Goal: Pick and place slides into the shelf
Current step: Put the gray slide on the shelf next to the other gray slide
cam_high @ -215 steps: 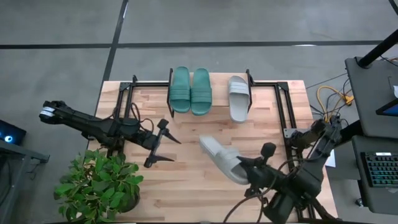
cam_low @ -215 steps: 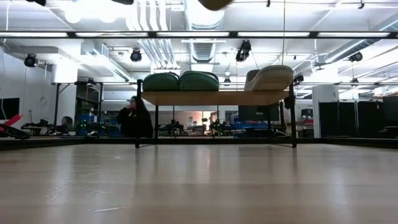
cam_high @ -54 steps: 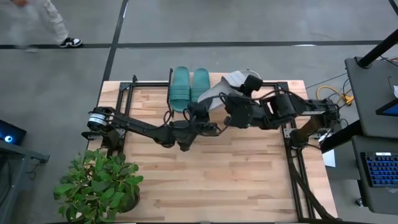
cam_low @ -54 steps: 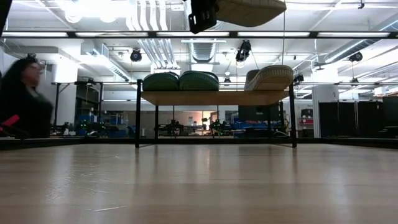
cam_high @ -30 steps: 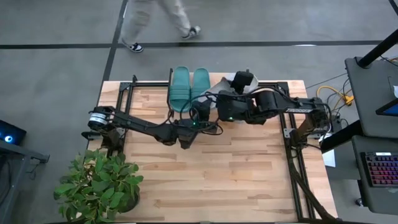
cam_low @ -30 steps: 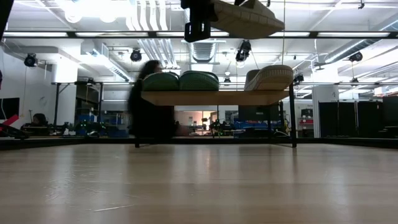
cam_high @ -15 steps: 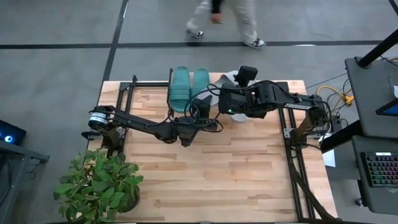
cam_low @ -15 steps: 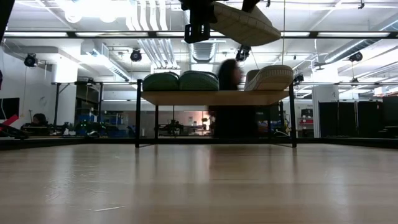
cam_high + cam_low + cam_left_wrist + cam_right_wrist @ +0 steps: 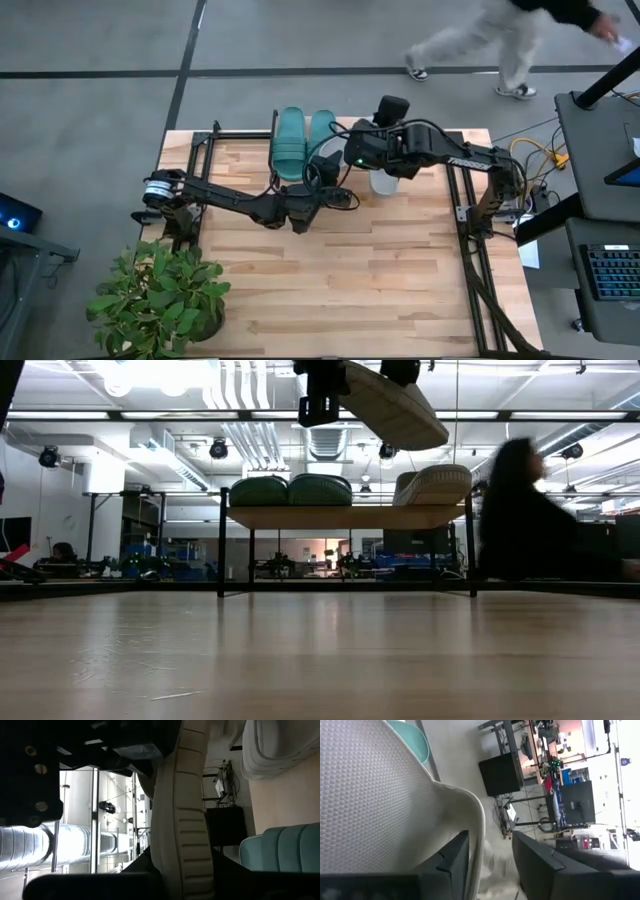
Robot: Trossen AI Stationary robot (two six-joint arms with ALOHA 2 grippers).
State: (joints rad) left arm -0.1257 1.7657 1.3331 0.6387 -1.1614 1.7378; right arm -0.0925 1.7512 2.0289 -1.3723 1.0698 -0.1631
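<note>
The right arm reaches in from the right side of the table toward the far edge, its forearm stretched leftward over the shelf (image 9: 420, 135). The right gripper (image 9: 362, 150) sits above the middle of that rack and is closing on a light grey slide (image 9: 395, 405); the right wrist view shows its two dark fingers (image 9: 455, 857) around the sandal's rim, with the textured footbed filling the picture. From the low view this held slide hangs in the air above the shelf, tilted so its right end dips lower.

The left arm runs from its base at the left edge of the table diagonally across to the far centre, elbow low over the wood. The left gripper (image 9: 322, 180) is raised just in front of the shelf holding the same slide, and the left wrist view has the sandal's ribbed sole edge (image 9: 182, 820) running right past its camera. Its fingers are nearly closed on the sandal.

On the shelf rest two teal slides (image 9: 290, 490) side by side at the left and another grey slide (image 9: 435, 485) at the right. A blurred person (image 9: 525, 510) passes behind the table.
</note>
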